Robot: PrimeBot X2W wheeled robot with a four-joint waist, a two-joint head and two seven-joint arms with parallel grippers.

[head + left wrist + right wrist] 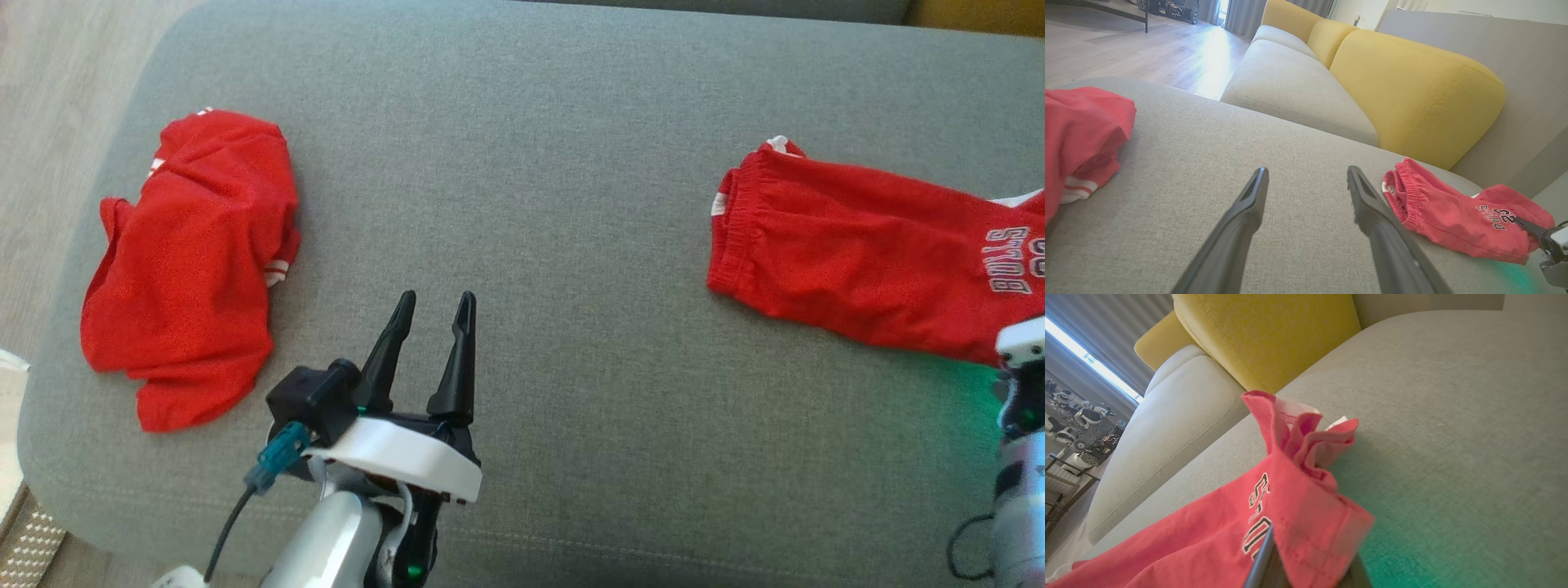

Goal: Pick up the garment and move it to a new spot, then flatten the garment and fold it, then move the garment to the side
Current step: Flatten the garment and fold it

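Garment [857, 261]: red shorts with black-and-white lettering. You find them lying fairly flat at the right end of the grey cushion [531, 163], waistband toward the cushion's middle and lettered leg toward its right edge.

Right gripper [1019, 347]: at the cushion's right front corner. Its fingers [1260, 559] are pinched together on the hem of the lettered leg, and the cloth bunches and lifts around them. A green glow falls on the cushion beside it.

Left gripper [437, 298]: you see it above the front middle of the cushion, fingers spread wide with nothing between them, well apart from both pieces of clothing.

Second red garment [192, 261], with white stripe trim: crumpled in a heap at the cushion's left end.

Yellow backrest [1412, 90]: behind the cushion.

Wooden floor [1147, 53]: beyond the cushion's left end.
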